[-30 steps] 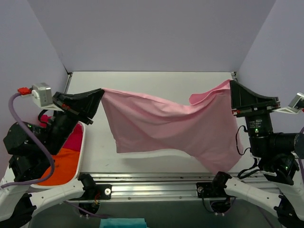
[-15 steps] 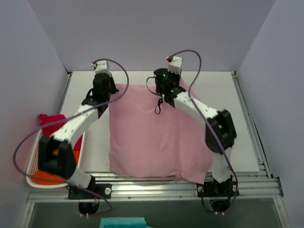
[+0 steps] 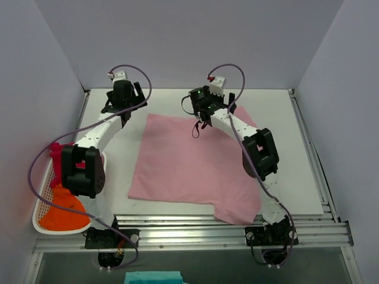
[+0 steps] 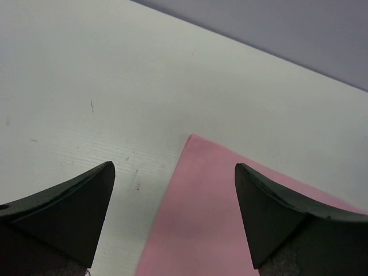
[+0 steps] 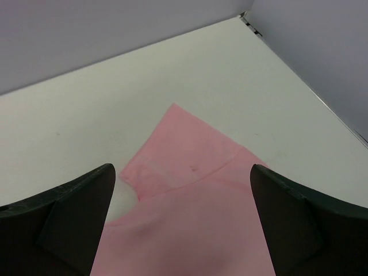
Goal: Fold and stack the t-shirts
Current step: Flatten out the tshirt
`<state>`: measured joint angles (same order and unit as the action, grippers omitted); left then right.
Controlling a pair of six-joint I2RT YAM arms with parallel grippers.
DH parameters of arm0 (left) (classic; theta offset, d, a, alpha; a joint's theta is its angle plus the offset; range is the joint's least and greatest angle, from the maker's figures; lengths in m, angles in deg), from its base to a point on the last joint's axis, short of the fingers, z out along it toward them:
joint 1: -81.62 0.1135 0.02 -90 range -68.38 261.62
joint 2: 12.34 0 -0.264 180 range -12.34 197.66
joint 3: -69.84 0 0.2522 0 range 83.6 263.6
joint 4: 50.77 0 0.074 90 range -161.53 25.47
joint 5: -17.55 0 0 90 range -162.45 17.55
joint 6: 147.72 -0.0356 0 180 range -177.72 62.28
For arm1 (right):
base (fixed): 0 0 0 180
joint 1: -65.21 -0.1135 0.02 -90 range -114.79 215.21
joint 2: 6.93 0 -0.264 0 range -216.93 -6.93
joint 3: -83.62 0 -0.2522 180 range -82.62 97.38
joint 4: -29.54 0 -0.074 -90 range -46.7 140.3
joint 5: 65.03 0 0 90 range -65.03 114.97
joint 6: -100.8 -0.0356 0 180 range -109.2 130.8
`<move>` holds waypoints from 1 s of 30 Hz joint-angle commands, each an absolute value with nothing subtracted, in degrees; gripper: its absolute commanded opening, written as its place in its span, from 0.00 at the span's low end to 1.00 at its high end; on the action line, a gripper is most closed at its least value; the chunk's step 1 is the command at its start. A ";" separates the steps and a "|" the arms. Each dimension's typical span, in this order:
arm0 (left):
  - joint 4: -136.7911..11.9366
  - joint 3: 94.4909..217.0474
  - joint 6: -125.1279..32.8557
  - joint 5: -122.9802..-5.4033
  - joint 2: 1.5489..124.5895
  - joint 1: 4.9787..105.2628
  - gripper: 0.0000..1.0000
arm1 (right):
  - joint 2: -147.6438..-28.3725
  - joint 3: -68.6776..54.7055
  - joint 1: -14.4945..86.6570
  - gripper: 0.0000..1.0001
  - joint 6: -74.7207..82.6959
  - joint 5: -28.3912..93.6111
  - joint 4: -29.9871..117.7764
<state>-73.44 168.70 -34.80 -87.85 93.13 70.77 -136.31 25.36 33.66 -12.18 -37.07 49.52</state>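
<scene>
The light pink t-shirt [image 3: 195, 165] lies spread flat on the white table, its near sleeve hanging at the front edge. My left gripper [image 3: 124, 99] hovers open just beyond the shirt's far left corner [image 4: 230, 218], with nothing between its fingers [image 4: 69, 213]. My right gripper [image 3: 204, 106] is open too, above the far right sleeve [image 5: 184, 155], and holds nothing. The orange t-shirt [image 3: 65, 213] and the magenta-red t-shirt [image 3: 59, 155] sit in the basket on the left.
A white basket [image 3: 37, 216] stands at the table's left edge beside the left arm. Purple walls close the back and sides. A metal rail [image 3: 195, 231] runs along the near edge. Bare table [image 3: 284, 142] shows to the right of the shirt.
Both grippers opened and let go of the pink shirt's far corners. The shirt went from hanging in the air to lying flat on the table. Both arms sit lower.
</scene>
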 commanded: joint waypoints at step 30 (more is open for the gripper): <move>-63.58 167.70 -29.15 -77.03 101.48 71.69 0.77 | -128.56 -0.62 51.85 0.00 -27.43 -9.14 41.54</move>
